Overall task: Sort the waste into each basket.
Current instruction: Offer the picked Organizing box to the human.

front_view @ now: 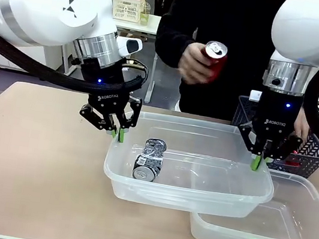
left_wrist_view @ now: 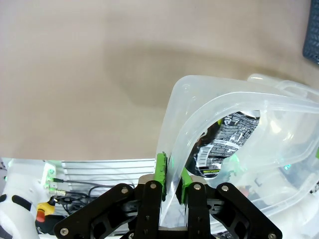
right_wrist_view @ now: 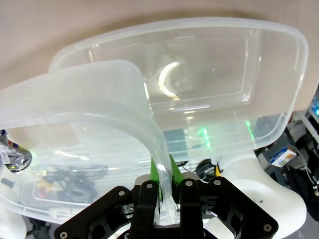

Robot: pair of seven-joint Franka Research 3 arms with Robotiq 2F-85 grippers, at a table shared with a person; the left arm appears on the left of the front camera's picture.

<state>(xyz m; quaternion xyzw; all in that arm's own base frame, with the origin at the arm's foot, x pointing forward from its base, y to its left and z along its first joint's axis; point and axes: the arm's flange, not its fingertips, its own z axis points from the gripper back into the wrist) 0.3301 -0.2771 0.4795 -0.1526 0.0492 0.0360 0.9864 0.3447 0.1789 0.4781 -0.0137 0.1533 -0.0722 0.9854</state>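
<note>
The left hand (front_view: 117, 134) and right hand (front_view: 257, 162), both lettered ROBOTIQ, pinch the upper tub (front_view: 214, 196) by its rim. The black-and-silver can (front_view: 149, 159) lies at its 9 o'clock end, print unreadable

I can't read the print on the black-and-silver can (front_view: 149, 159): it is too small, and in the left wrist view the upper tub (front_view: 196, 193) clouds it. The right gripper (front_view: 257, 162) covers part of the dark lattice basket (front_view: 314, 157) and most of a person's hand (front_view: 300, 126). The lower tub (front_view: 286, 236) is partly under the upper tub.
</note>
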